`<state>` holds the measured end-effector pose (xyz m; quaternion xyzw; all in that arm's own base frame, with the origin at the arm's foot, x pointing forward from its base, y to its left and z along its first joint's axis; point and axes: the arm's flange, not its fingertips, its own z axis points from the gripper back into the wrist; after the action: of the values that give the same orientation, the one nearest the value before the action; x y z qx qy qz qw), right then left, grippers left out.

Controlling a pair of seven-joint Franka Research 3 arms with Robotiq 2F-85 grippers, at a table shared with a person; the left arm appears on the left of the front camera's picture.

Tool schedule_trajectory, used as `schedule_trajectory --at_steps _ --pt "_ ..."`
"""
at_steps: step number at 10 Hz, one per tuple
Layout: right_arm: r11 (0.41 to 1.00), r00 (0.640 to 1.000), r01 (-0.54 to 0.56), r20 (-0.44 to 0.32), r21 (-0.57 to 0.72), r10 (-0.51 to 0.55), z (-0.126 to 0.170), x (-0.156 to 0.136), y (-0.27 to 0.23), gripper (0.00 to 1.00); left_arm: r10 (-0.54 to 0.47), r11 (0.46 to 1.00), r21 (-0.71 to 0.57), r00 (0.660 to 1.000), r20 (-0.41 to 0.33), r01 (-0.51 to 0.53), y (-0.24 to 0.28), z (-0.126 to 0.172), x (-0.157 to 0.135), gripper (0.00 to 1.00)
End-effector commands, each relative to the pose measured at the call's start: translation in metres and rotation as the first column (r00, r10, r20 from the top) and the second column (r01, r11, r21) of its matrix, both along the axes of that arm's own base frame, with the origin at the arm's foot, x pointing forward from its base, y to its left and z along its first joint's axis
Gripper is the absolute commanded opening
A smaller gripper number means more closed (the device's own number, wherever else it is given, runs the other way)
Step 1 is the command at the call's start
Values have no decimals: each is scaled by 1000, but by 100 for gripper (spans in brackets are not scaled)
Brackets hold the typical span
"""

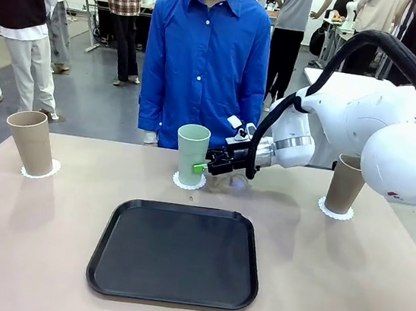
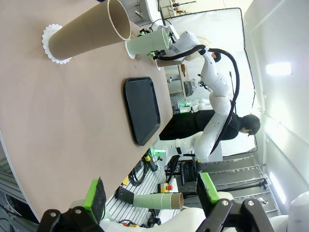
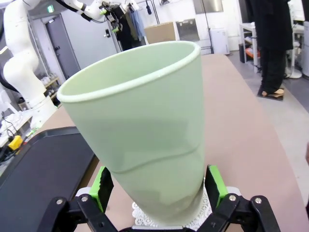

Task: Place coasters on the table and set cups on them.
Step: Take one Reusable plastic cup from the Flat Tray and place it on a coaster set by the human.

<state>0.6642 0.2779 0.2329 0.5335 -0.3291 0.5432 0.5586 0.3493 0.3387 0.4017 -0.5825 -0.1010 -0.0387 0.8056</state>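
Three cups each stand on a white doily coaster on the beige table (image 1: pixel 43 241). The left tan cup (image 1: pixel 32 141) (image 2: pixel 89 31) rests on its coaster (image 1: pixel 39 172) (image 2: pixel 48 43). At the middle far side, the mint green cup (image 1: pixel 191 153) (image 3: pixel 140 125) (image 2: pixel 147 43) stands upright on a coaster (image 1: pixel 188 182) (image 3: pixel 164 217). My right gripper (image 1: pixel 202 167) (image 3: pixel 159 188) is open, with a pad on either side of the mint cup's lower part. The right tan cup (image 1: pixel 344 183) sits on its coaster (image 1: pixel 336 211). My left gripper (image 2: pixel 150 198) is open and holds nothing, off beyond the table's edge.
A black tray (image 1: pixel 176 255) (image 2: pixel 141 108) (image 3: pixel 43 164) lies bare at the near middle of the table. A person in a blue shirt (image 1: pixel 205 63) stands at the far edge, just behind the mint cup. My right arm (image 1: pixel 365 130) reaches in from the right above the right tan cup.
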Motion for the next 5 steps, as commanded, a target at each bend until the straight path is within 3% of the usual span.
schedule_trajectory --at_steps 1,5 --pt "999 1000 2 -7 -48 -2 14 3 -7 100 4 1000 3 1000 -1 -4 -1 2 -2 100" --pt "989 999 31 15 -142 -30 30 0 -19 100 4 1000 3 1000 -1 -4 -1 2 -2 100"
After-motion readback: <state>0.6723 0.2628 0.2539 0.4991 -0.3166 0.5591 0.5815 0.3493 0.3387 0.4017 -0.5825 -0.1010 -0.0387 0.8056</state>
